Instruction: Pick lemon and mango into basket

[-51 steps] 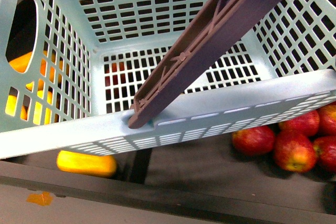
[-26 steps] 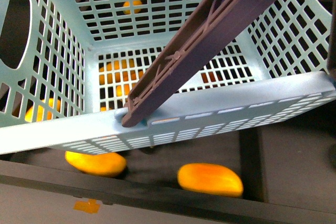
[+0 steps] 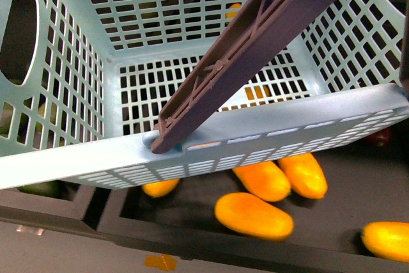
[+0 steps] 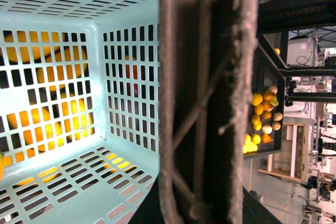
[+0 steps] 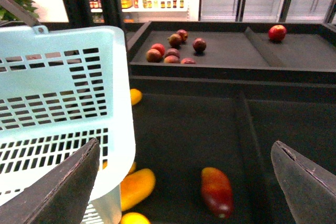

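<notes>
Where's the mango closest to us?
In the front view the mango lies on the dark tray below the basket's near rim, two more mangoes just behind it.

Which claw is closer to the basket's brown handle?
Left. Its wrist camera is right up against the brown handle; the right claw hangs open beside the basket, apart from the handle.
</notes>
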